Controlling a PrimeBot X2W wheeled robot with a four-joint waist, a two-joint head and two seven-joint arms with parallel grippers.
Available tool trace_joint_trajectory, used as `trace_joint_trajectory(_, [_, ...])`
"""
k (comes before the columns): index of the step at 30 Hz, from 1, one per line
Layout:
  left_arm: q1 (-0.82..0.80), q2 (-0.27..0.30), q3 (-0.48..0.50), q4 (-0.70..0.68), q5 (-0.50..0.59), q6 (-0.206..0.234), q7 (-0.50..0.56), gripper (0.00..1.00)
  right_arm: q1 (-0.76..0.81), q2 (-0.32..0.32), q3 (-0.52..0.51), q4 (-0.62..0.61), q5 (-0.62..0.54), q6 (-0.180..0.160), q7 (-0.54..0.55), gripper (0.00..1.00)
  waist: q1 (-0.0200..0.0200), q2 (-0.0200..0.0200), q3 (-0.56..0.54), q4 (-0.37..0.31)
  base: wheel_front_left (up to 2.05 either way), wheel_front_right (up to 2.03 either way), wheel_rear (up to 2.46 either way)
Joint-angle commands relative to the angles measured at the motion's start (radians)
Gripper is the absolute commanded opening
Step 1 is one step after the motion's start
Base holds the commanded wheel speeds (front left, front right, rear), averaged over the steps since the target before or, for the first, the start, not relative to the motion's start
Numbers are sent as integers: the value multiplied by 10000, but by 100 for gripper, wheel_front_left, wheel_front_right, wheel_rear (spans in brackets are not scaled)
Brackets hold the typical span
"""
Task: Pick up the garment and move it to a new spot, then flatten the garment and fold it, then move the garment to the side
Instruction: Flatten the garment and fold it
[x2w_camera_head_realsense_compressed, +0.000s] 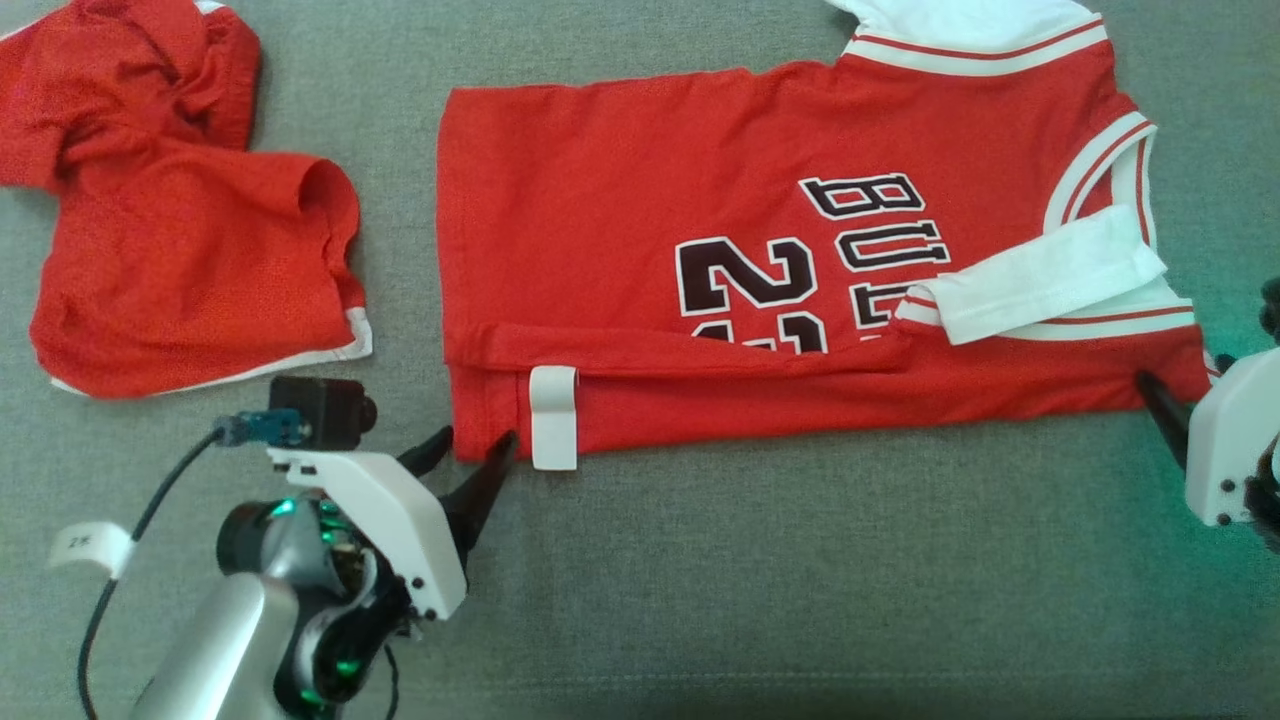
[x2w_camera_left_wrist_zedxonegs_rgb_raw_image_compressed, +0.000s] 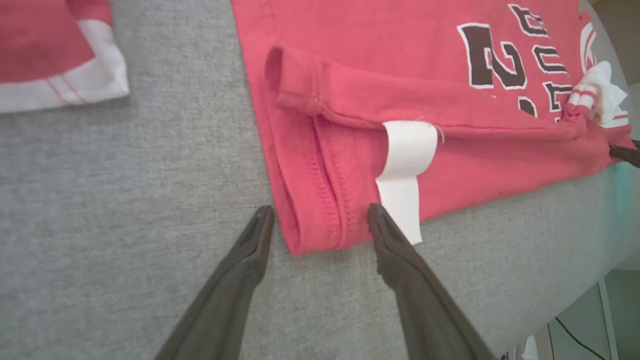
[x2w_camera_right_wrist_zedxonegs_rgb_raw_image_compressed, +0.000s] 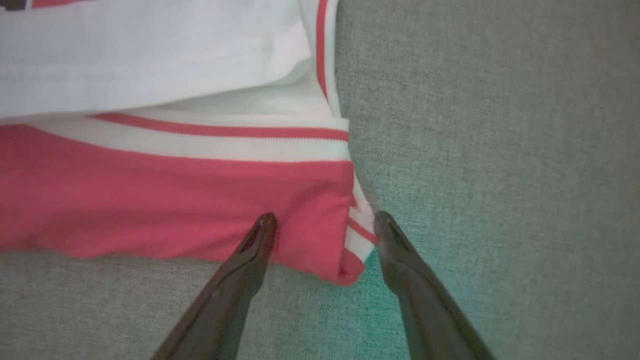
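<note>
Left gripper (x2w_camera_left_wrist_zedxonegs_rgb_raw_image_compressed: 320, 210) fingers spread apart, nothing clamped; the hem corner of the red jersey (x2w_camera_head_realsense_compressed: 620, 200) sits between the two dark tips, double stitching visible along that hem. Right gripper (x2w_camera_right_wrist_zedxonegs_rgb_raw_image_compressed: 325, 216) also spread wide, empty, tips either side of the opposite near corner, where red knit meets white ribbed trim with thin red stripes. Just beside the left gripper's inner finger a plain white label (x2w_camera_head_realsense_compressed: 553, 415) loops out from under a fold, blank, no print readable. The jersey lies flat on the grey woven surface (x2w_camera_head_realsense_compressed: 800, 560), hem end toward the robot's left, neck end toward its right, with its near long edge folded up into a narrow strip that covers the bottom of the print. Readable print: black block letters outlined in white, "BU", a second row cut off by a folded-over white sleeve band (x2w_camera_head_realsense_compressed: 1040, 285), and a large "2" with more digits half hidden under the fold. Farther left, well apart, a second red garment (x2w_camera_head_realsense_compressed: 170, 250) lies crumpled, mesh-like texture, white edging. A small white tag (x2w_camera_head_realsense_compressed: 85, 545) on the left arm's cable reads something like "2K", too small to be sure.
</note>
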Motion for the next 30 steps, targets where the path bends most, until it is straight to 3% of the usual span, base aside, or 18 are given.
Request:
trace_joint_trajectory(1, [-424,92,212,-224,-80,-68,58,85,-36,-362,85,-263,-32,-7,96,100,0,0,13,-15,0,0,0])
trace_joint_trajectory(2, [-448,67,168,-199,-96,-97,76,44,-11,-335,123,-250,-15,-7,128,100,0,0,23,-19,0,0,0])
trace_joint_trajectory(3, [-468,48,124,-166,-117,-138,96,17,13,-310,175,-239,3,-7,175,100,0,0,34,-22,0,0,0])
trace_joint_trajectory(4, [-486,24,91,-130,-145,-175,104,0,37,-286,243,-223,38,-7,243,100,0,0,45,-23,0,0,0])
trace_joint_trajectory(5, [-508,6,60,-95,-174,-226,103,0,56,-255,307,-203,95,-7,320,100,0,0,52,-22,0,0,0])
trace_joint_trajectory(6, [-526,-10,30,-57,-211,-292,98,0,62,-208,337,-174,159,-7,397,79,0,0,53,-22,0,0,0])
trace_joint_trajectory(7, [-534,-50,30,-20,-279,-345,64,0,39,-135,311,-144,212,-7,423,2,0,0,48,-20,0,0,0])
trace_joint_trajectory(15, [-591,-84,175,76,-822,-761,-5,0,-120,104,-16,-107,899,-7,705,0,0,0,-240,55,0,0,0])
trace_joint_trajectory(20, [-235,255,478,-577,-1606,-1082,397,0,142,-157,-692,-491,1504,-7,1248,0,0,0,-639,122,0,0,0])
trace_joint_trajectory(30, [1500,1029,990,-2084,-2436,-884,920,0,2306,-1058,-1869,-2423,2534,-7,3071,0,0,0,-1094,178,0,0,0])
